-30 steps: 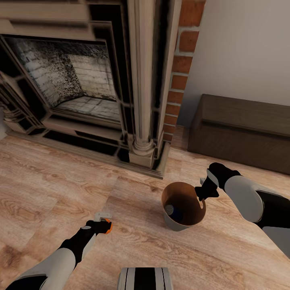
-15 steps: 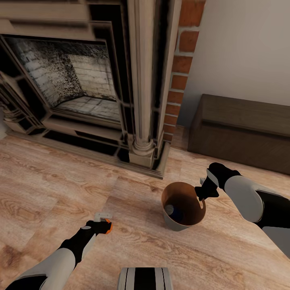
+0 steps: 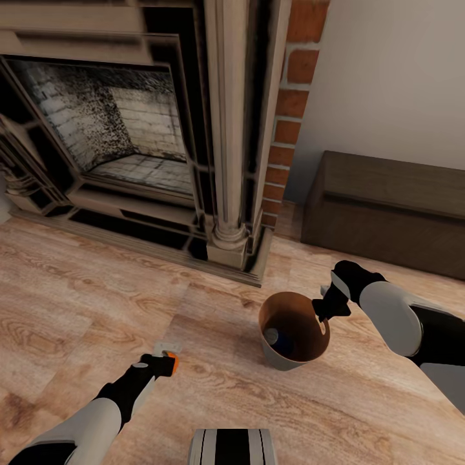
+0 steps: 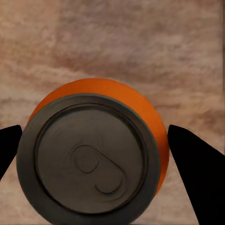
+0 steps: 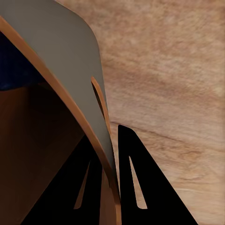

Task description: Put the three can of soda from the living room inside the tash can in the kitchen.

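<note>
The tash can [image 3: 284,357], grey outside and brown inside, stands tilted on the wood floor right of the fireplace. A dark blue can of soda [image 3: 274,336] lies inside it, seen also as a dark blue patch [image 5: 13,65]. My right gripper [image 3: 321,314] is shut on the bucket's rim; its fingers [image 5: 140,187] straddle the grey wall [image 5: 65,56] just below the slot handle [image 5: 100,104]. My left gripper [image 3: 166,363] is low over the floor, shut on an upright orange can of soda [image 3: 172,366]. That can's silvery top [image 4: 91,157] sits between the two black fingers [image 4: 197,173].
The brick fireplace [image 3: 129,142] with its stone column [image 3: 232,161] rises ahead and to the left. A dark wooden chest [image 3: 387,206] stands against the wall at the right. Open wood floor [image 3: 77,303] lies around both arms.
My left gripper with the orange can has shifted slightly toward me. The right arm and the bucket have not moved.
</note>
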Tool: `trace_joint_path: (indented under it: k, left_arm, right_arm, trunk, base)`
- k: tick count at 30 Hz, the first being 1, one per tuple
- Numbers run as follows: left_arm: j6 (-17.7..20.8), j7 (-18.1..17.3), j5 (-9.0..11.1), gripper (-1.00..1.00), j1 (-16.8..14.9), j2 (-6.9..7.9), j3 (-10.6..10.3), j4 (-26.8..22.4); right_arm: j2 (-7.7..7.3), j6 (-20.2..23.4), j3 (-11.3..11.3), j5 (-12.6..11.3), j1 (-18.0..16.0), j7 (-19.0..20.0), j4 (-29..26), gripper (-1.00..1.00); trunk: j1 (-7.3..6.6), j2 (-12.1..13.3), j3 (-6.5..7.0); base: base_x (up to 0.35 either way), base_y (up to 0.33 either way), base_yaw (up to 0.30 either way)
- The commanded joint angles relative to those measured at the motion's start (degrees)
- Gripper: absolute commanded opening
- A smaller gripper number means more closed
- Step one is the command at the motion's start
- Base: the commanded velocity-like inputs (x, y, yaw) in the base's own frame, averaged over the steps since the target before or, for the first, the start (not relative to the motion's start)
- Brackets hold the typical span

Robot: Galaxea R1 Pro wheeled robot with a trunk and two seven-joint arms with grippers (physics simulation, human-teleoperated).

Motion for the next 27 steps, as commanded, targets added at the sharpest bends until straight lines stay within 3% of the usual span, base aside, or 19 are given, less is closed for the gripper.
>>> trace_joint_path:
  k: [1,3,27]
  left_arm:
    - [0.0,0.0,0.0,-1.0,0.0,0.01,-0.4,0.0]
    - [0.0,0.0,0.0,-1.0,0.0,-0.03,-0.5,0.0]
    - [1.2,0.0,0.0,-1.0,0.0,-0.23,-0.7,0.0]
  right_arm:
    - [0.07,0.0,-1.6,-0.7,0.8,0.1,-0.3,-1.0]
    - [0.13,0.0,-1.6,-0.7,0.8,0.1,-0.3,-1.0]
    - [0.69,0.0,-1.7,-0.7,0.9,0.1,-0.2,-1.0]
  trunk:
    - [0.04,0.0,-0.02]
    - [0.04,0.0,-0.02]
    - [-0.58,0.3,5.3]
  base:
    - [0.0,0.0,0.0]
    - [0.0,0.0,0.0]
    - [0.0,0.0,0.0]
